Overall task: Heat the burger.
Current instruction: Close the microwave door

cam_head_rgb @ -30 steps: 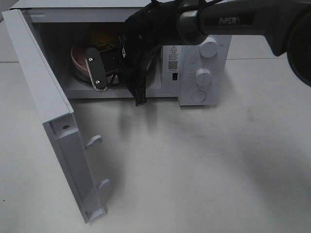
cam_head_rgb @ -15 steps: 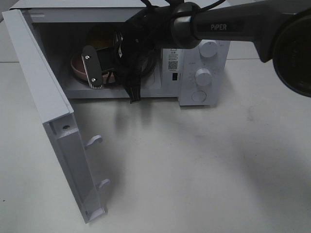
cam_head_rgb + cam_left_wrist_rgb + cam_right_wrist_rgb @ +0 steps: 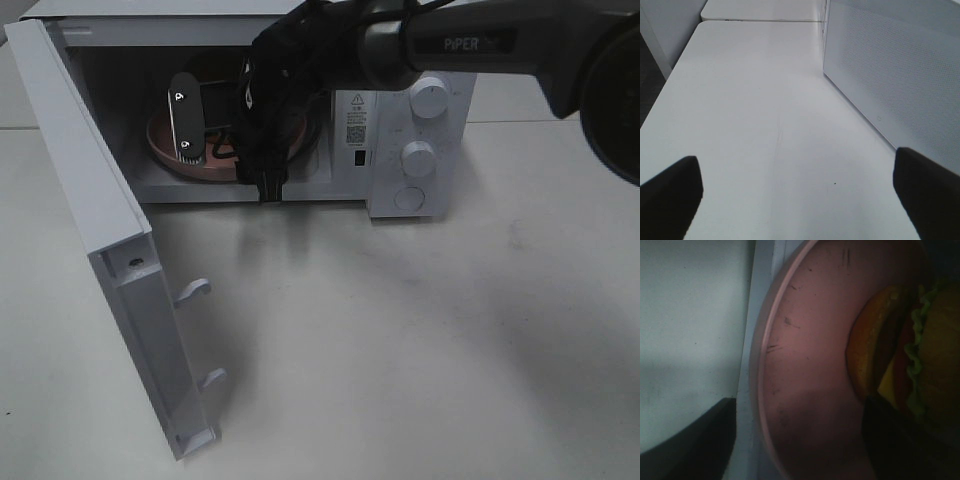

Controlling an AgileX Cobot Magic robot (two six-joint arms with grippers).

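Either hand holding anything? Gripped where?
Nothing held: right hand open, jaws either side of the rim of the pink plate in the microwave; left hand open over the table.

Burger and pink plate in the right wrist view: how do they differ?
The burger is layered: orange bun, green lettuce, yellow cheese; the pink plate is one plain colour. The plate is wider than the burger. The plate lies flat, and the burger stands on it. Both are inside the microwave.
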